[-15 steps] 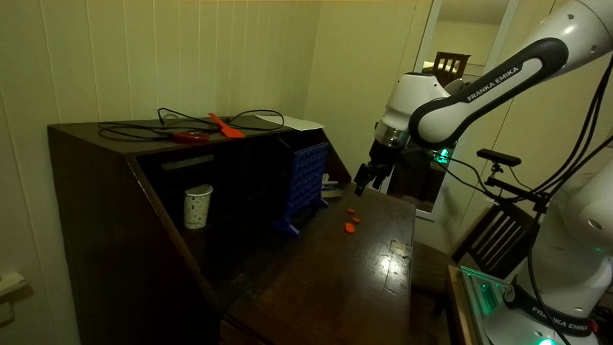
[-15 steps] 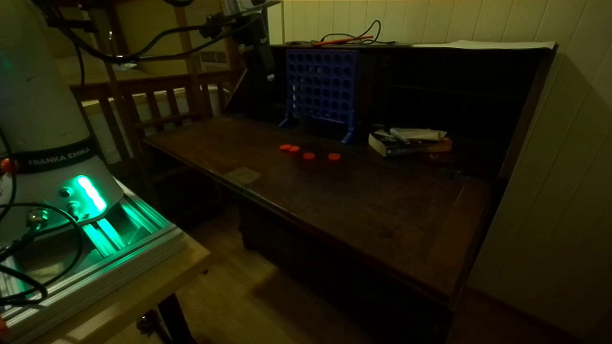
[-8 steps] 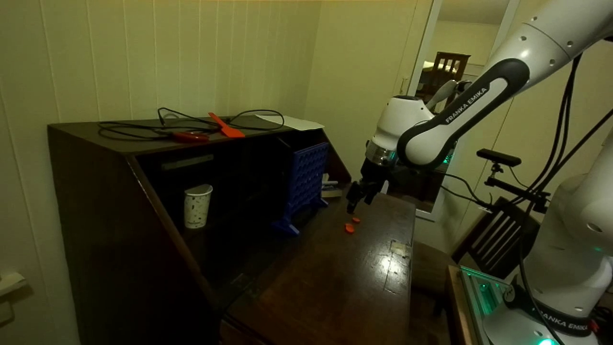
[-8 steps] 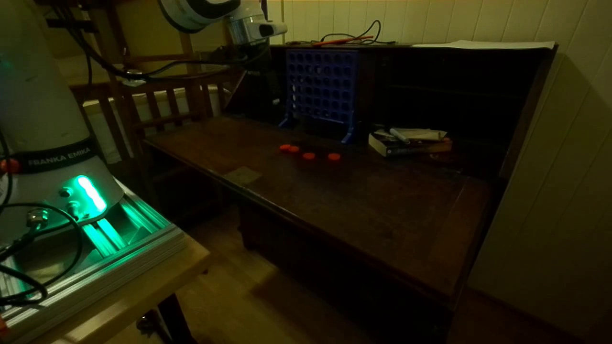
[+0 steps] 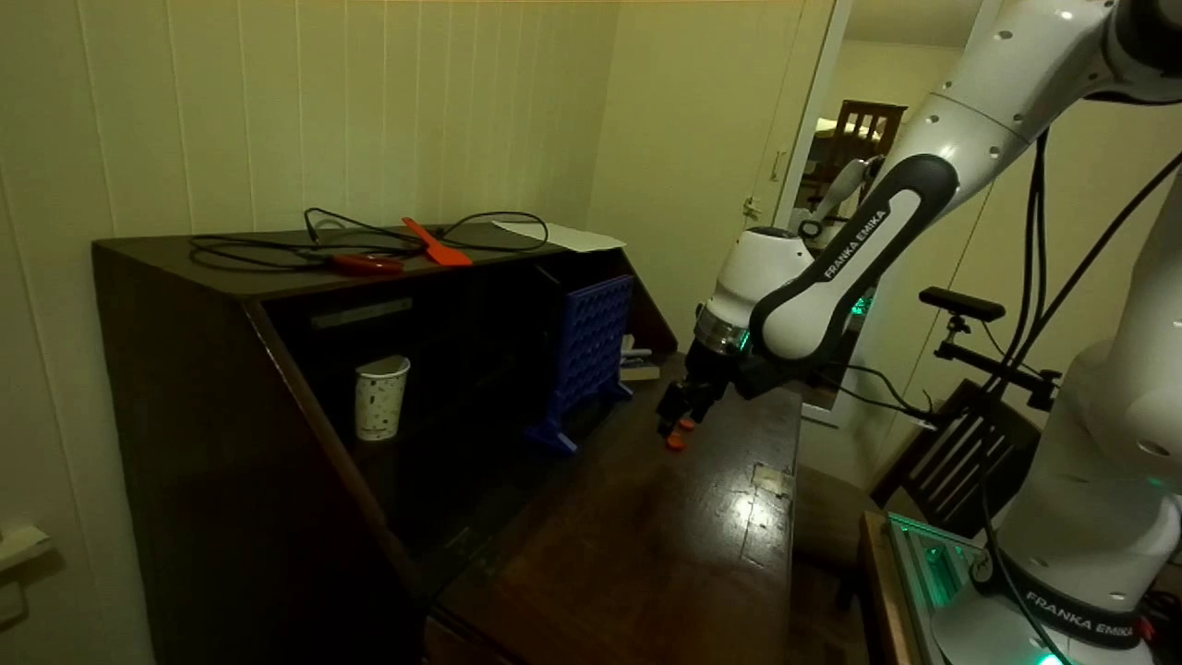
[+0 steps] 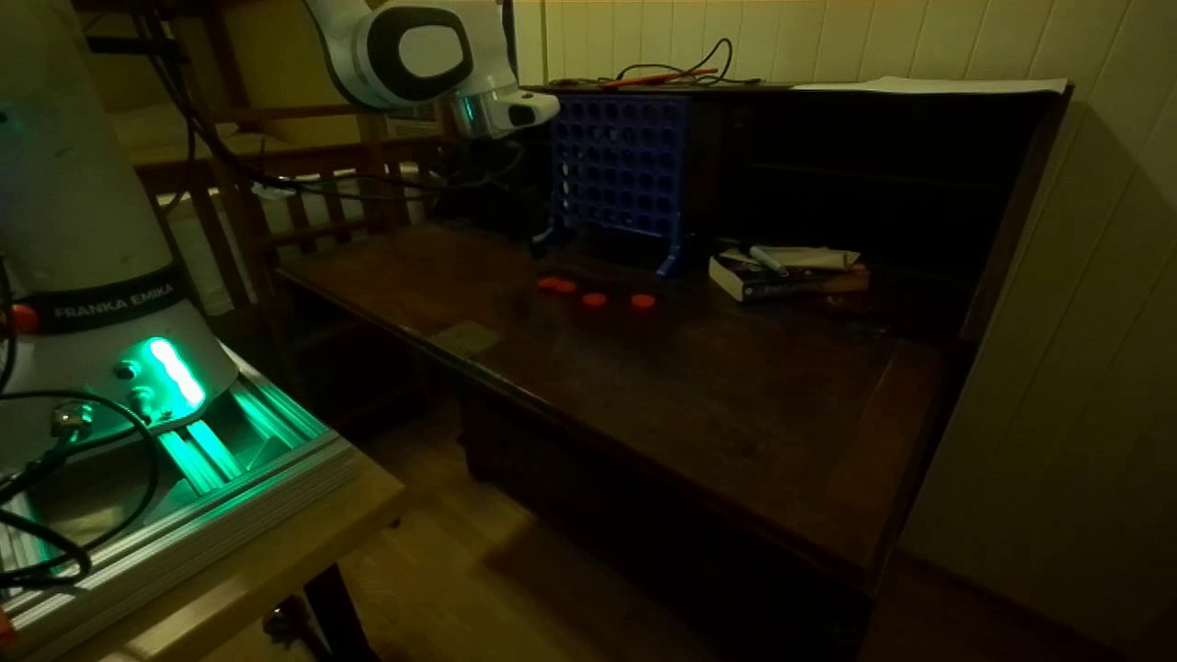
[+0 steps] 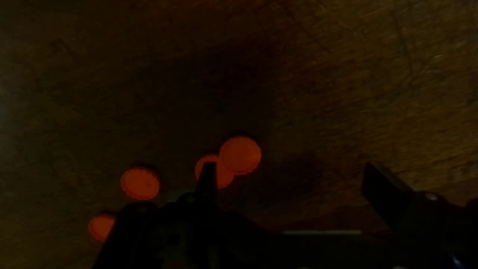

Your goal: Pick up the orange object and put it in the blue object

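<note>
Wrist view: claw [image 7: 289, 166] jaws wide apart in the lower half, nothing held. Four orange discs [image 7: 140, 183] lie on the bench [image 7: 336, 101], two at lower left, two overlapping near centre; the upper disc [image 7: 240, 155] of that pair appears between the jaws.

In an exterior view: claw reaches down at the discs, right of centre, contact unreadable; blue frame [image 5: 594, 342] stands upright, left of it.

In an exterior view: discs at centre, just below the blue frame; claw too dark to read.

Judgement: approach for the pick in hand; target disc unclear. Next: centre jaws on one disc, descend, close, then lift toward the blue frame.
</note>
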Motion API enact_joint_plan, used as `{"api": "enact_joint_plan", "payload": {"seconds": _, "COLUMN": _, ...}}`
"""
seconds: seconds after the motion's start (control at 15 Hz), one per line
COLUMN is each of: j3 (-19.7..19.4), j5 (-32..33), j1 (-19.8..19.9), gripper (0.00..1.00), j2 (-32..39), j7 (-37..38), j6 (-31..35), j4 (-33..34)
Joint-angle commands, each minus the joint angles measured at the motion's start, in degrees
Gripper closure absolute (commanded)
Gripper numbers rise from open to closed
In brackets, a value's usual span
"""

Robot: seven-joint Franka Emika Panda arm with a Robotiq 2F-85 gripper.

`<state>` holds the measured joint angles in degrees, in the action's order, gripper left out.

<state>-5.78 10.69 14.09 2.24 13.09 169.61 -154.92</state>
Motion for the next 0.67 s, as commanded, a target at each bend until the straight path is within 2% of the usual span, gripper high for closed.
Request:
{"api": "enact_joint_plan", "payload": {"seconds": 0.0, "j3": 0.41, "j5": -11.13, "j1": -1.49, "gripper": 0.00, "j2": 4.50, "j7": -8.32, "j6": 7.24, "j4": -0.40}}
{"api": "enact_joint_plan", "payload": {"seconds": 0.07, "j3": 4.82, "j5": -15.36, "j1": 1.73, "gripper": 0.00, "j2": 5.20, "j7": -11.09, "j6": 7.86, "j4": -0.26}}
{"api": "enact_joint_plan", "payload": {"seconds": 0.33, "j3": 17.10, "j5": -30.07, "j1": 9.69, "gripper": 0.00, "j2": 6.83, "j7": -21.86, "j6": 6.72, "j4": 1.86}}
{"api": "enact_joint_plan", "payload": {"seconds": 0.47, "j3": 20.96, "j5": -34.49, "j1": 13.12, "gripper": 0.00, "j2": 7.67, "j7": -26.26, "j6": 6.57, "j4": 3.09}}
{"api": "enact_joint_plan", "payload": {"seconds": 0.6, "j3": 22.91, "j5": -36.50, "j1": 15.77, "gripper": 0.00, "j2": 7.90, "j7": -29.48, "j6": 6.84, "j4": 3.52}}
